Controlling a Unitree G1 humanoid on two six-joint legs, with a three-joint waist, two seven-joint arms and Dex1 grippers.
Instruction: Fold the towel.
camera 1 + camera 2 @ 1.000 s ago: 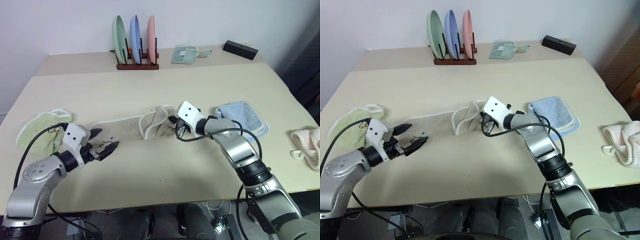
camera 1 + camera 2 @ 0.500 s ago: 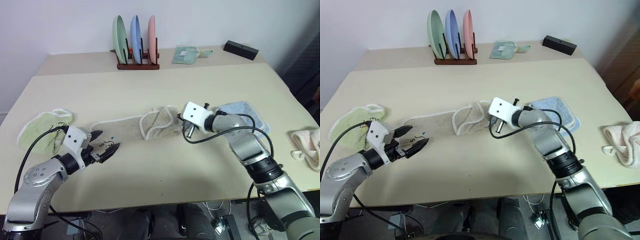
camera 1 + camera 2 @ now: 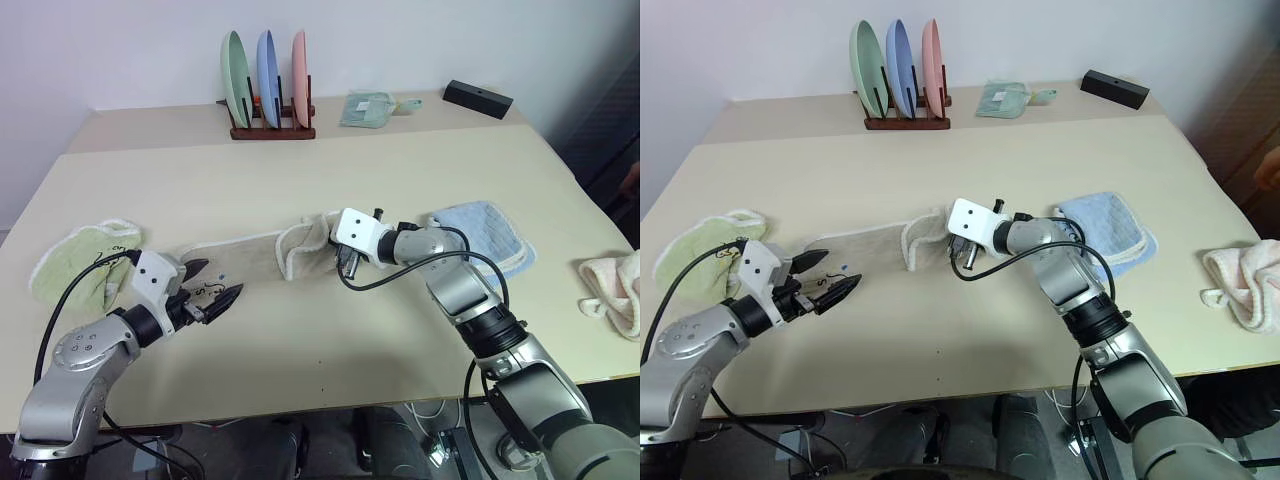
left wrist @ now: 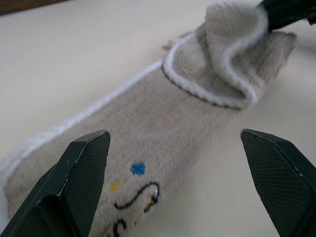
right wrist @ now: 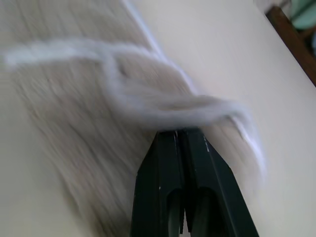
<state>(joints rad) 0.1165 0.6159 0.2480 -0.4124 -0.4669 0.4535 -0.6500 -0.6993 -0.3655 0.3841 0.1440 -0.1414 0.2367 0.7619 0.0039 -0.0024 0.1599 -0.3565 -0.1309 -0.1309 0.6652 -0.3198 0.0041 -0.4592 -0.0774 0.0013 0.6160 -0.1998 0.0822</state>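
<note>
The towel (image 3: 240, 256) is a long beige strip with white trim, lying across the middle of the table. Its right end is doubled back into a raised fold (image 4: 232, 54). My right gripper (image 3: 343, 266) is at that fold, and its fingers (image 5: 177, 163) are pressed together with the white trimmed edge at their tips. My left gripper (image 3: 212, 292) hovers low by the towel's left end, open, with nothing between its fingers (image 4: 84, 168). Between them I see the towel's dark embroidered mark (image 4: 140, 197).
A light green cloth (image 3: 75, 262) lies at the left edge, a light blue towel (image 3: 485, 235) just right of my right arm, and a pink cloth (image 3: 612, 290) at the right edge. At the back stand a plate rack (image 3: 265, 85), a small green plastic item and a black box (image 3: 480, 98).
My right gripper swung right, drawing the towel's end out, then came back left with it, so the fold now sits further left. The left gripper stayed still and open.
</note>
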